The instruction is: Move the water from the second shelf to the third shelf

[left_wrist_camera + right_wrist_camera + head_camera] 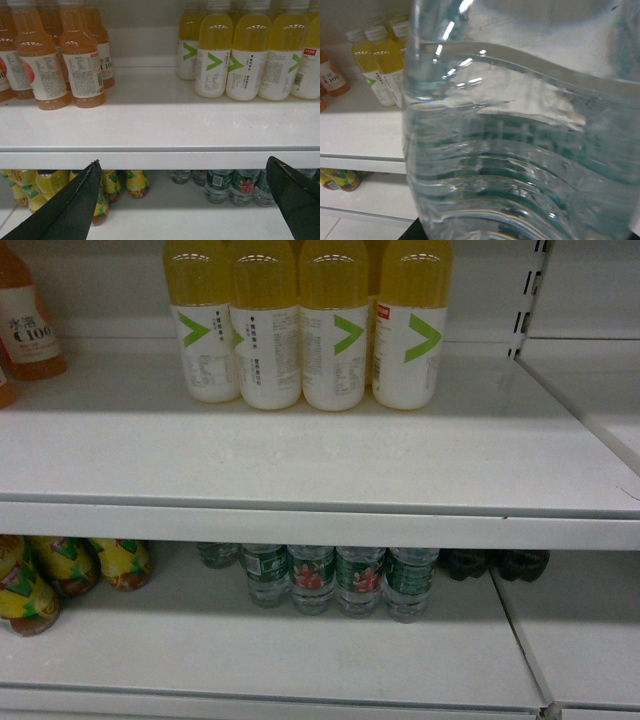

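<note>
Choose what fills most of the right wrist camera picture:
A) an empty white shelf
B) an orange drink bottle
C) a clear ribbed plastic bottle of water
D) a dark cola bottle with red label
C: the clear ribbed plastic bottle of water sits very close to the lens, its water line visible.

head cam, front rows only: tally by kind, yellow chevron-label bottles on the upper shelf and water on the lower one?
Yellow chevron-label bottles: 4
Water bottles: 4
Total: 8
</note>
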Robot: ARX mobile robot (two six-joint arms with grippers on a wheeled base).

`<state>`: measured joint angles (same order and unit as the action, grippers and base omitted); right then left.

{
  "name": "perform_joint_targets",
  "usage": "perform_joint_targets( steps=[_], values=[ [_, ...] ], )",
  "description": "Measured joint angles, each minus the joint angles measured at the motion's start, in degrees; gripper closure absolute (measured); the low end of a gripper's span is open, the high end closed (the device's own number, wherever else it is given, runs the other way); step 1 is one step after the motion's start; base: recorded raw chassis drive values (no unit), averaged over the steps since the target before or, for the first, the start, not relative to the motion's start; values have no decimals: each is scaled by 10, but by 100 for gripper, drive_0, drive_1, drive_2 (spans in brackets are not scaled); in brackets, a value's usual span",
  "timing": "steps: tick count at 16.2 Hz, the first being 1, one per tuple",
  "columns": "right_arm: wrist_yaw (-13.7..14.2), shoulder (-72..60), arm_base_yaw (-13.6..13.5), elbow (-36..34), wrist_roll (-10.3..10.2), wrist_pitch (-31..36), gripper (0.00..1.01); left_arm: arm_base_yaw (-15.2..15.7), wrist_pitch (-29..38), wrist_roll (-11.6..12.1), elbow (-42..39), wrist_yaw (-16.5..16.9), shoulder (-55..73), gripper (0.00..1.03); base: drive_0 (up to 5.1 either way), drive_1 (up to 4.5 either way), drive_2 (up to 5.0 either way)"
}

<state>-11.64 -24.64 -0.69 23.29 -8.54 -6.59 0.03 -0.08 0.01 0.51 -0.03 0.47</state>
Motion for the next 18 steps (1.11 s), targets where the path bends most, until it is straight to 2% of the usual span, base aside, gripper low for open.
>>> perform_joint_targets(
  steps=[9,18],
  values=[
    [0,0,0,0,0,-2,60,0,-1,0,0,0,0,5,0,0,0],
    [1,0,1,0,0,-1,60,0,-1,0,0,0,0,5,-417,226,226]
  ],
)
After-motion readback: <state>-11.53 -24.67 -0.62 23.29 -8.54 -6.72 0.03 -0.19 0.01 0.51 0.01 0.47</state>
